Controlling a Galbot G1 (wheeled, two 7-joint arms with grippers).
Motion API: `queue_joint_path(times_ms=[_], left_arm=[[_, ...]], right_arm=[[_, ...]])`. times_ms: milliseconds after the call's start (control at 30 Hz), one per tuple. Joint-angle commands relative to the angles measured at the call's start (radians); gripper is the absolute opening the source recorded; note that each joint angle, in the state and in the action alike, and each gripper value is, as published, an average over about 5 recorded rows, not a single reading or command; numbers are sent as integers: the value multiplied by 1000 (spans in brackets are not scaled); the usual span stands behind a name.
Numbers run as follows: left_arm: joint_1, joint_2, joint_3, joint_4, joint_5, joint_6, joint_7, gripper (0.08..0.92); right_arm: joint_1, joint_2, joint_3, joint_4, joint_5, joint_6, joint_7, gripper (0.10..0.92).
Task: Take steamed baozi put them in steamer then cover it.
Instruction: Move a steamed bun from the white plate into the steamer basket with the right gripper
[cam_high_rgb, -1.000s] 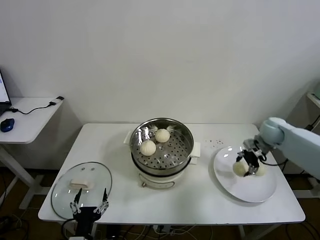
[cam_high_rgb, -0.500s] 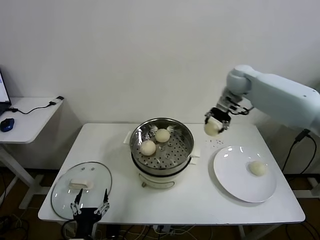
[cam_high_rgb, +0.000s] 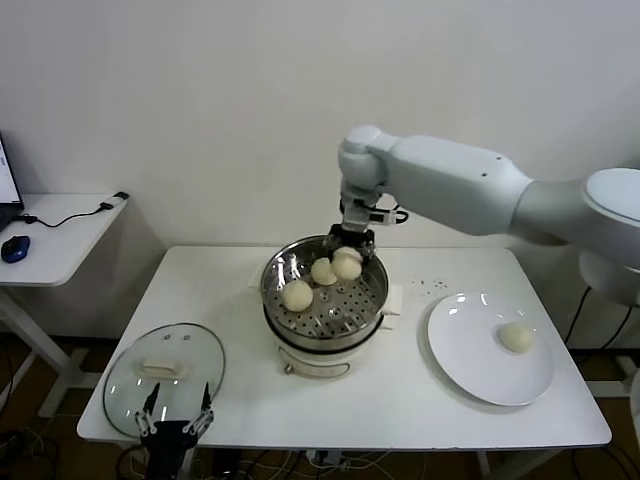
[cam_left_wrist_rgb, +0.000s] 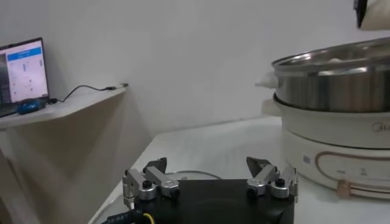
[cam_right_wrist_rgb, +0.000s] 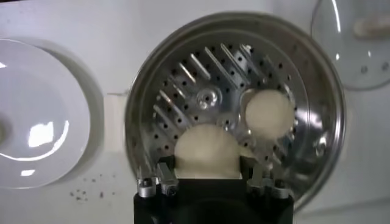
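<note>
Nearest to you, the left gripper (cam_high_rgb: 176, 425) waits low at the front edge of the white table (cam_high_rgb: 400, 390), its jaws spread wide with nothing between them. Just behind it the cover (cam_high_rgb: 164, 376) lies flat on the table near the front left corner, with its white handle (cam_high_rgb: 163, 368) facing up, well apart from the steamer (cam_high_rgb: 324, 291). To the right, the white plate (cam_high_rgb: 488, 350) carries one steamed baozi (cam_high_rgb: 516, 337) on its far right part. In the middle of the table you see the steamer sitting on its white pot base (cam_high_rgb: 320, 358). Two baozi rest on the perforated floor: one near the front left (cam_high_rgb: 296, 295) and one toward the back (cam_high_rgb: 322, 270). The right gripper (cam_high_rgb: 348, 256) reaches down over the back part of the steamer, and its jaws are closed on a third baozi (cam_high_rgb: 347, 265), held just beside the back one. In the right wrist view this held baozi (cam_right_wrist_rgb: 206, 153) sits between the fingers (cam_right_wrist_rgb: 159, 178), above the steel floor, with another bun (cam_right_wrist_rgb: 269, 114) close by. I cannot tell if the held baozi already touches the floor. Farthest left, a side desk (cam_high_rgb: 60, 232) holds a blue mouse (cam_high_rgb: 14, 249).
</note>
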Motion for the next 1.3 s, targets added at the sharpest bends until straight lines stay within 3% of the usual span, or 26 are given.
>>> queue_joint_path(times_ms=[33,567,767,1000,1167,1300], left_arm=[[3,1,-3,4,-6,1,-4,823],[0,2,-5,10,-8,1,-5,823],[0,2,-2,9,-7,1,-5,823],[4,0,1,4,-2,0,-5,823],[8,1,8,-6,22,-4,-4,823],[7,0,10,-2,33,-10,-4,823]], right_arm=[[-76,94,-44,50,-23,39,2,679],[-110,81,-67,68,-37,42,26,686],[-103,69,-34,66,-73,50,19,799],[-54,26,3,76,-57,56,17,822],[39,-46,8,65,0,-8,32,823],[140,-166,-76,67,99,-214,115,823]])
